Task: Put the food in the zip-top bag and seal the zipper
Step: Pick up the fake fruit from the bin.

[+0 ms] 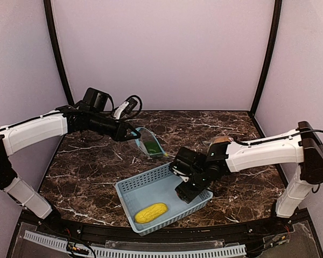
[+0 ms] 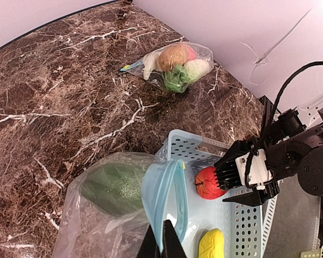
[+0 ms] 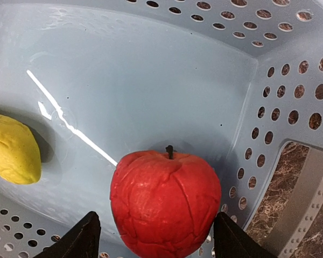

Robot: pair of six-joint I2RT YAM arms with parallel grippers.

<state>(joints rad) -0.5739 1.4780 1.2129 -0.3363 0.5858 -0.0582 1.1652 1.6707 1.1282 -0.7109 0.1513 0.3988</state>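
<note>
Basket floor, right pincer open around red apple

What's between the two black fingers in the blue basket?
A red apple, resting on the basket floor between the open fingers of the right gripper; the right wrist view shows it.

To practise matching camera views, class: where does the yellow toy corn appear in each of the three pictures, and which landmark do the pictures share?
Top external: the yellow toy corn lies at bottom centre.
Left wrist: it sits at the bottom edge, right of centre.
Right wrist: it sits at the left edge, about halfway down.
Shared landmark: the light blue perforated plastic basket that holds it.
</note>
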